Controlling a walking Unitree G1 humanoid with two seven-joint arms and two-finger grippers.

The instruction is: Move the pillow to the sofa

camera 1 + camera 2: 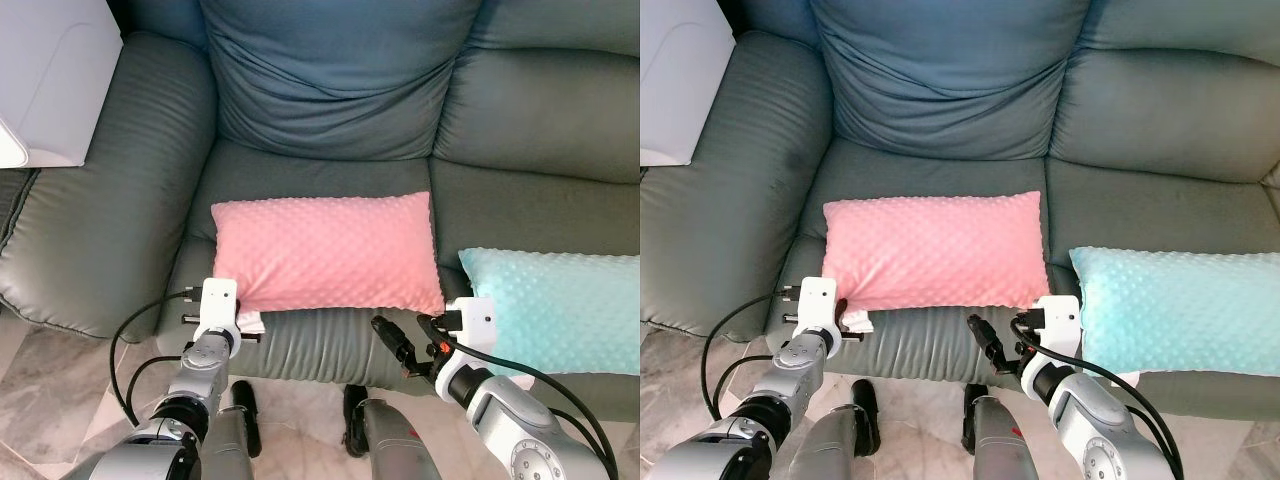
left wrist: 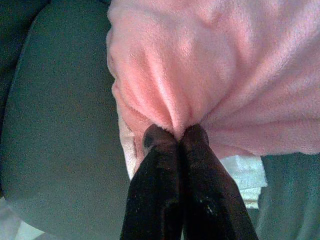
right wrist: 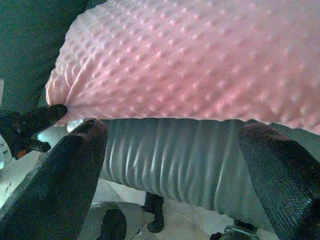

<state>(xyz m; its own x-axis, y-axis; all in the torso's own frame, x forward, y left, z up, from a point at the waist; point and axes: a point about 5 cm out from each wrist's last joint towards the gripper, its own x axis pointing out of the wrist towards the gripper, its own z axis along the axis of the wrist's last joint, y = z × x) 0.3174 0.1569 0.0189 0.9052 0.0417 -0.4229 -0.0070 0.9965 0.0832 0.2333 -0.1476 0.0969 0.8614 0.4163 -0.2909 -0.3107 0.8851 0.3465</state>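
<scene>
— Left gripper (image 2: 175, 134) first: its two black fingers are pinched tight together on a bunched fold at the corner of the pink dimpled fleece pillow (image 1: 325, 252), down at the lower left of the head view.

— And the right gripper (image 1: 400, 345)?

— Spread wide, holding nothing. It hangs just off the front edge of the seat, near the pillow's other lower corner but apart from it; through its wrist camera you see the ribbed seat front between the fingers.

— So where's the pillow, exactly?

— Lying flat in the middle of the frame, on the seat cushion of the grey-green leather sofa (image 1: 330, 100), its near long edge right along the front lip. A small white tag (image 1: 248, 322) sticks out beside the pinched corner. A turquoise dimpled pillow (image 1: 560, 305) sits on the next seat, lower right, just beside the pink one.

— Then the job looks nearly done?

— I'd judge so. It seems to be at the setting-down stage, with only the let-go left. Next the left fingers need to part and draw straight back without dragging the fleece off the lip.
</scene>
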